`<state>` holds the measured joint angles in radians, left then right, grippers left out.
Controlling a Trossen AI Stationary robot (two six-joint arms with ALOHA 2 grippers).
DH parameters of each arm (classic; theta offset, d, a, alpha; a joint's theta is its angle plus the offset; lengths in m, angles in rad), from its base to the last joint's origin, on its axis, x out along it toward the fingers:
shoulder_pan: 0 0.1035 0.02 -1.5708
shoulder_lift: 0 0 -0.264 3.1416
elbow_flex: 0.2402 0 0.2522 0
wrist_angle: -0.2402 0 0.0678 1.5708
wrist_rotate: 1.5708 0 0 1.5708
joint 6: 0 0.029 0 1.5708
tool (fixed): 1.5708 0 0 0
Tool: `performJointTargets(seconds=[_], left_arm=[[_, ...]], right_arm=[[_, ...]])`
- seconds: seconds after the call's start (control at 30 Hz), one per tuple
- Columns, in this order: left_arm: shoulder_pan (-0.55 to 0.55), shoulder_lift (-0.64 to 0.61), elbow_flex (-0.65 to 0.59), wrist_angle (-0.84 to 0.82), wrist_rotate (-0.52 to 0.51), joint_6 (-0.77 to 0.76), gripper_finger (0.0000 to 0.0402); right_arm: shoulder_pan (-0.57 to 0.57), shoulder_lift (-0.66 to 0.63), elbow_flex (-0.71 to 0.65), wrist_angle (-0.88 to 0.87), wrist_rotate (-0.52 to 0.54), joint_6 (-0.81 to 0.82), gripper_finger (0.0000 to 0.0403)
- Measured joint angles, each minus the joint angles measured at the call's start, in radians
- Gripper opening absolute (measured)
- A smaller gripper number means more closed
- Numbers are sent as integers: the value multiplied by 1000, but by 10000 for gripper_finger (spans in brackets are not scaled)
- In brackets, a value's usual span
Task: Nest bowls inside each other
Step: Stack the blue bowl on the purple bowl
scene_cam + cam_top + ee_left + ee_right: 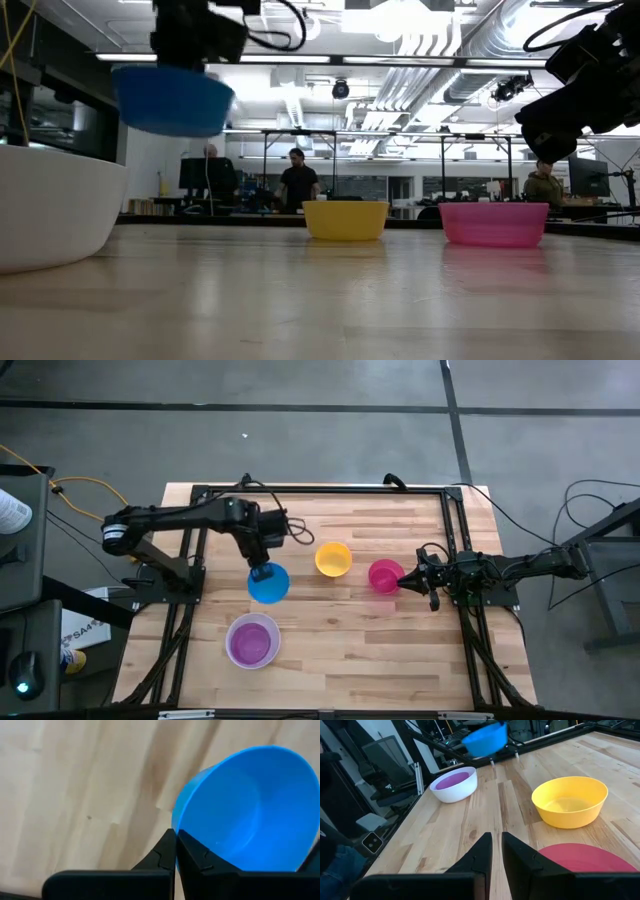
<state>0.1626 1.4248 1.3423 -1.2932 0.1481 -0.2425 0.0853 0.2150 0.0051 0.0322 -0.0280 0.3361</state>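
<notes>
Nearest the low camera, we are looking at the white bowl (55, 208) filling the near left edge of the table (340, 630); from above it is holding the purple bowl (251, 641) already nested inside it. Above and just behind it, we are carrying the blue bowl (268, 583) clear of the wood, its rim pinched between the closed fingers of the left gripper (261, 571), which is hanging over the table's left half. The bowl is riding slightly tilted in the low view.

Further out, the yellow bowl (333, 558) is sitting alone near the middle, and the pink-red bowl (385, 575) is resting beside it toward the right. The right gripper (409, 580) is hovering well above that bowl with its fingers nearly together; it is neither gripping the rim nor touching it. People are standing in the room beyond the table.

As we judge it, the step in hand is bringing the blue bowl over the white-and-purple pair. To do it well, we are aiming to centre blue directly above purple, level it out so it is not catching on the rim, lower until it is seating, and only then let go. The pinch is on one side only, so we are favouring slow motion to avoid swinging
</notes>
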Motion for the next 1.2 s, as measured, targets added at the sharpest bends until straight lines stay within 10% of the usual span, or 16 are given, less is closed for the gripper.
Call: performJointTargets(seconds=[0.6,1.2], left_arm=[[-433,-176,-237,141,2,-287,0],[-577,-181,-385,345,-18,-405,0]], right_arm=[[0,0,0,0,0,0,35],[0,0,0,0,-1,0,35]])
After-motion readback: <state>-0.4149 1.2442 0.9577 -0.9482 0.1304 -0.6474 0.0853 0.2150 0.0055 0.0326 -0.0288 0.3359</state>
